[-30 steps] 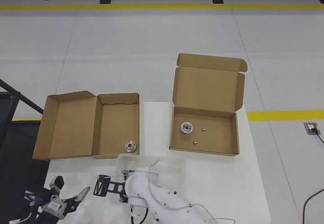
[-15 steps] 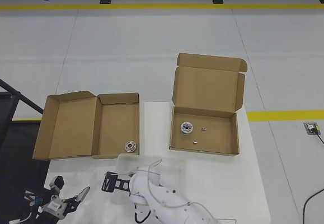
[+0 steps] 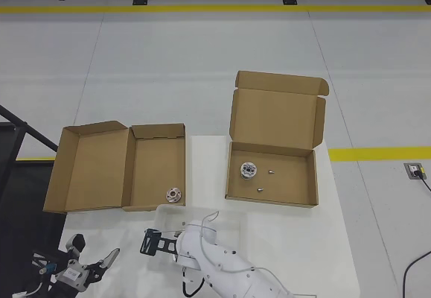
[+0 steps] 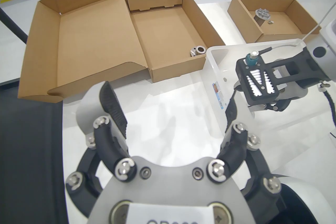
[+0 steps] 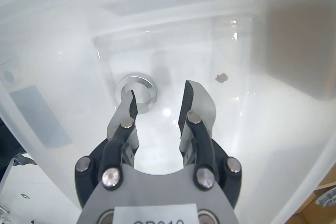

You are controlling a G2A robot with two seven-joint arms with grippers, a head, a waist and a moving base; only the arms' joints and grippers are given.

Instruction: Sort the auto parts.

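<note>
Clear bin point(image 3: 230, 216) at lower centre of top view, just below both boxes; walls close round right pincer point(image 5: 160, 89). Pincer spread, gripping nothing, well above the bin floor. Silver ring point(image 5: 153, 93) flat on bin floor, one fingertip over its hole; small dark part point(image 5: 221, 77) apart. Left pincer point(image 3: 88, 268) spread, empty, lower left, open table point(image 3: 312, 246) around. Bin floor given by right wrist view; hub point(image 4: 197, 50) in left box point(image 4: 168, 25) given by left wrist view.
</note>
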